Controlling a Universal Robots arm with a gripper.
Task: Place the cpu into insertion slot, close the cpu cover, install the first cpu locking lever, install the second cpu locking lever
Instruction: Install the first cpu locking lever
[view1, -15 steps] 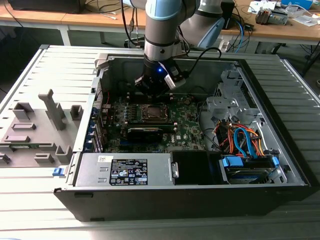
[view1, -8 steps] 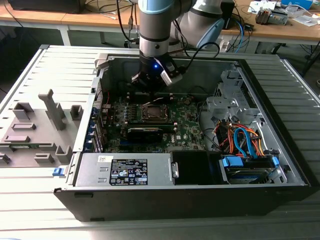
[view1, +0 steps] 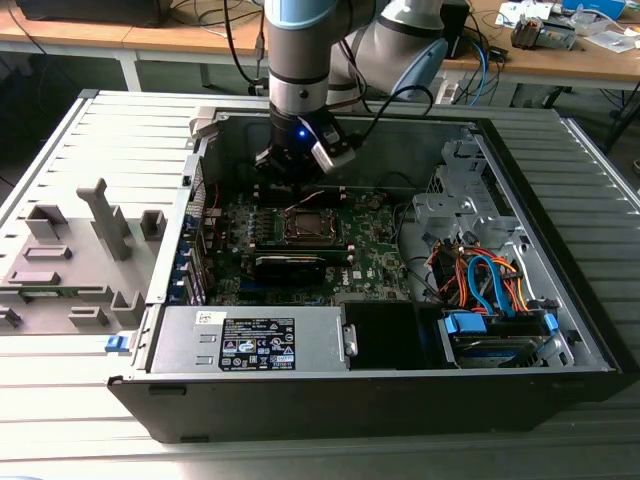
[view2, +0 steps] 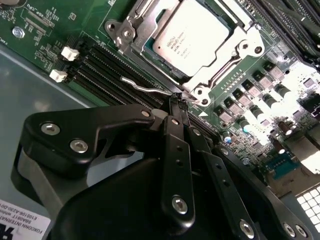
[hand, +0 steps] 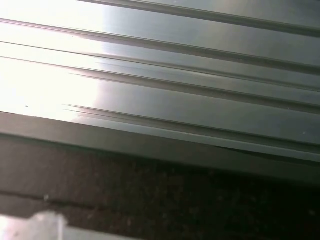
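We see the cpu (view2: 192, 37) seated in its socket on the motherboard (view2: 280, 105), its pale metal top showing through the square opening of the cpu cover (view2: 225, 62), which lies flat around it. In the exterior view the socket (view1: 308, 224) sits mid-board, with the tool (view1: 300, 165) just beyond it, low inside the computer case (view1: 560, 330). In the second wrist view the tool (view2: 176, 100) has its black fingers (view2: 172, 107) drawn together, their tips at a thin wire locking lever (view2: 142, 88) that runs beside the socket's corner; they do not clamp the wire, and we cannot tell whether they touch it. Room is tight there: memory slots (view2: 107, 67) run along one side of the socket, rows of small components (view2: 250, 95) along another. The tool's own body hides the board nearer the camera. In the exterior view a black card (view1: 290, 263) lies just in front of the socket, a power supply (view1: 250, 340) lines the near wall, and coloured cables (view1: 490, 280) crowd the drive bay on that view's right. The case rests on a ribbed grey worktop (view1: 60, 390); the first wrist view shows the same ribbed grey surface (hand: 175, 95). Wooden desks (view1: 150, 40) stand behind.
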